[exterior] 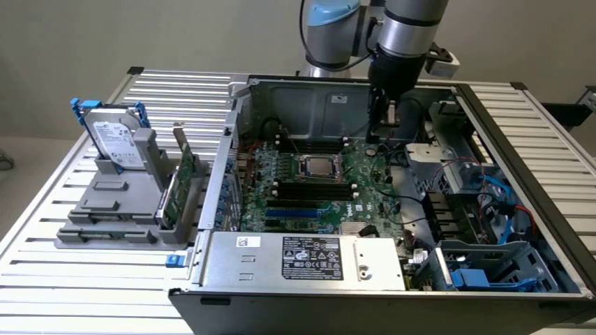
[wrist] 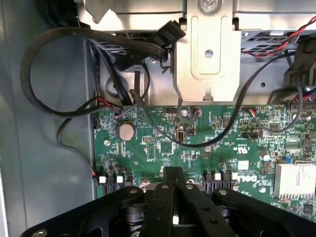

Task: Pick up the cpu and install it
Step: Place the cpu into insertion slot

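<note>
The scene contains one robot arm (exterior: pixel 410 28), one gripper (exterior: pixel 376 142), one open computer case (exterior: pixel 289 105) and one cpu (exterior: pixel 317 166), all on one slatted table (exterior: pixel 84 276). In the exterior view, the cpu lies flat inside the socket frame (exterior: pixel 299 167) on the motherboard (exterior: pixel 373 202), silvery top facing up. The gripper hangs inside the case near the rear wall, to the exterior view's right of the socket and apart from the cpu. This view also shows one hard drive (exterior: pixel 116 143) standing upright in a grey fixture (exterior: pixel 112 209) outside the case at the exterior view's left, and one power supply (exterior: pixel 308 258) along the near edge. The wrist view adds detail under the gripper (wrist: pixel 174 174): its black fingers (wrist: pixel 163 197) are pressed together above the green board (wrist: pixel 217 138). It also shows one coin cell (wrist: pixel 126 131), one finned heat sink (wrist: pixel 295 178), one metal bracket (wrist: pixel 207 74) and looping black cables (wrist: pixel 29 64).
</note>
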`<act>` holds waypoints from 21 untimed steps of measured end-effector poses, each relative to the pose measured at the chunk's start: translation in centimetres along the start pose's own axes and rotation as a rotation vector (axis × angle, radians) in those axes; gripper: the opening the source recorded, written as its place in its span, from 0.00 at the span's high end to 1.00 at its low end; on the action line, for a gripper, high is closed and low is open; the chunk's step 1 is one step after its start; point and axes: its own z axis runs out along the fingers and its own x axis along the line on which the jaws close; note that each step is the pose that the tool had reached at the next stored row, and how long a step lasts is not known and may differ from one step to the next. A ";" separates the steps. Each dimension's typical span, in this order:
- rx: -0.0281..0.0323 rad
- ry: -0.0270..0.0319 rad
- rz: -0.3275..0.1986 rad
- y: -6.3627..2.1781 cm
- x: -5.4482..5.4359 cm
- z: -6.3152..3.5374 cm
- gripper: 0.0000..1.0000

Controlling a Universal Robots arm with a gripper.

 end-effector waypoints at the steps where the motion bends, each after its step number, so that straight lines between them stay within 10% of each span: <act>1: 0.0000 -0.0002 0.000 0.00 0.0 -0.10 0.89; 21: 0.0001 -0.0005 0.000 -0.06 -0.1 0.27 0.89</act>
